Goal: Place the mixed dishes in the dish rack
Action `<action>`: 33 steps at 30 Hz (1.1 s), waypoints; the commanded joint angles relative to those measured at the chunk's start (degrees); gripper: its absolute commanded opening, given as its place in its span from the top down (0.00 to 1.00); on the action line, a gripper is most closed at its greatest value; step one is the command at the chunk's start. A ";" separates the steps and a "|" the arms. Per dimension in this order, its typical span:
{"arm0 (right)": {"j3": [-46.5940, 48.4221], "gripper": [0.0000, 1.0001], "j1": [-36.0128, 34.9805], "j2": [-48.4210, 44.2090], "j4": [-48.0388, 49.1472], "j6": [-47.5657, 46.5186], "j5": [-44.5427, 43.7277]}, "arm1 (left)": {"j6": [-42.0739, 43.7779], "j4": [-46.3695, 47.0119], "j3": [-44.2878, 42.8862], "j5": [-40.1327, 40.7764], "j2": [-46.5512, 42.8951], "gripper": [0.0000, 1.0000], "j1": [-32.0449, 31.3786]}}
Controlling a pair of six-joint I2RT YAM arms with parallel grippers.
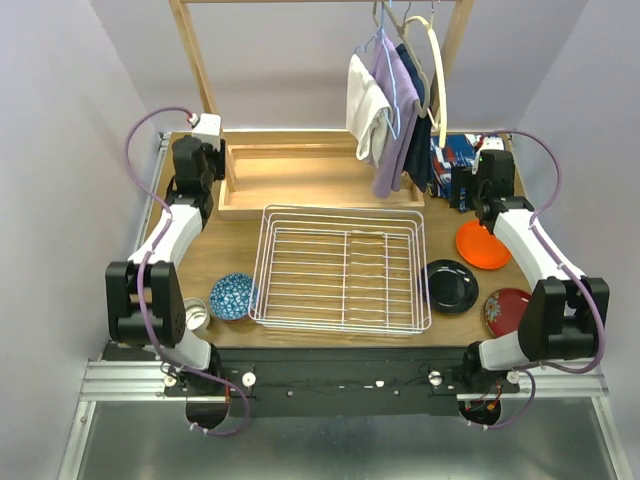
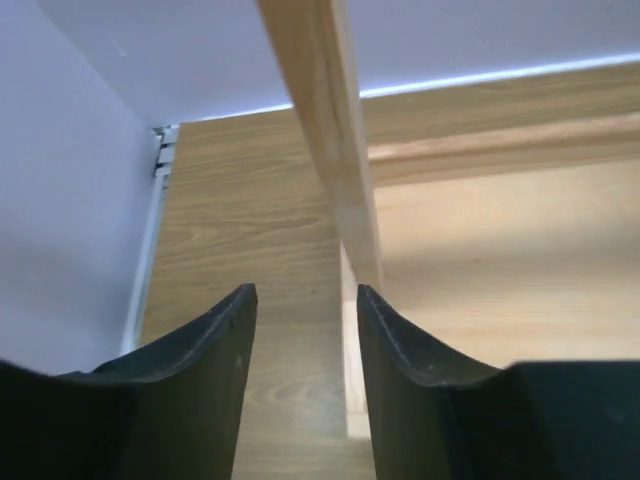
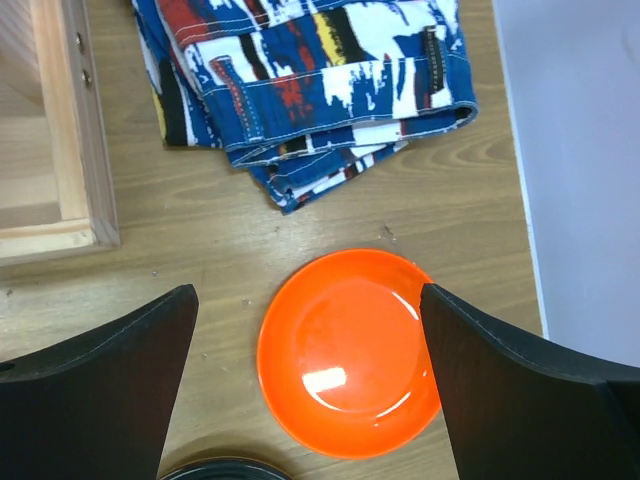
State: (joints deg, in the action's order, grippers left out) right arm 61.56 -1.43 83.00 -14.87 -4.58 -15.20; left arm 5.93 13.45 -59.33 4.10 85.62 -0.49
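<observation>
The white wire dish rack [image 1: 340, 268] stands mid-table with no dishes in it. A blue-patterned bowl [image 1: 232, 296] sits left of it, with a cup [image 1: 197, 314] half hidden by my left arm. Right of the rack lie the black plate [image 1: 450, 286], the orange plate [image 1: 482, 245] and the dark red plate [image 1: 505, 310]. The red-white bowl is out of view. My right gripper [image 3: 308, 290] is open wide and empty above the orange plate [image 3: 350, 350]. My left gripper [image 2: 305, 295] is open and empty at the far left, by the wooden post [image 2: 335, 150].
A shallow wooden tray [image 1: 310, 180] lies behind the rack. A blue-red patterned cloth [image 3: 300, 80] lies at the far right, beyond the orange plate. Clothes [image 1: 390, 100] hang from a wooden frame over the tray's right end. Walls stand close on both sides.
</observation>
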 commanded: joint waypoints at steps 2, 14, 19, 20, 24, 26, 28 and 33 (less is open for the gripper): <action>-0.39 0.00 -0.06 -1.44 -0.24 -4.20 -2.03 | 1.53 -13.27 -14.13 -10.66 7.62 1.00 0.05; 7.95 0.43 -0.15 4.17 -0.07 0.53 4.73 | 10.31 -11.26 -25.91 -17.11 18.87 1.00 -4.78; 14.88 0.99 -0.06 9.54 -1.21 2.55 8.52 | 14.80 -9.32 -36.26 -12.28 27.39 1.00 -5.22; 15.95 0.99 -0.06 10.59 -1.21 3.25 8.00 | 16.98 -9.15 -37.60 -10.71 28.53 1.00 -5.13; 21.49 0.99 0.02 14.90 -0.07 6.49 6.77 | 19.55 -6.61 -40.77 -6.22 32.23 1.00 -3.91; 24.99 0.99 -0.06 17.89 -0.15 8.87 7.90 | 19.03 -5.46 -41.48 -5.42 32.67 1.00 -2.85; 27.72 0.99 -0.06 21.22 -0.50 10.72 9.83 | 18.68 -5.63 -42.00 -4.54 32.94 1.00 -1.19; 38.51 0.99 -1.73 28.87 -1.21 11.79 13.62 | 18.85 -5.02 -41.39 -2.43 32.41 1.00 3.12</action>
State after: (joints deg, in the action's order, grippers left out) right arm 90.83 -1.43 105.58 -15.99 4.27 -5.89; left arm 22.87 5.50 -99.29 -4.86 118.28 -3.81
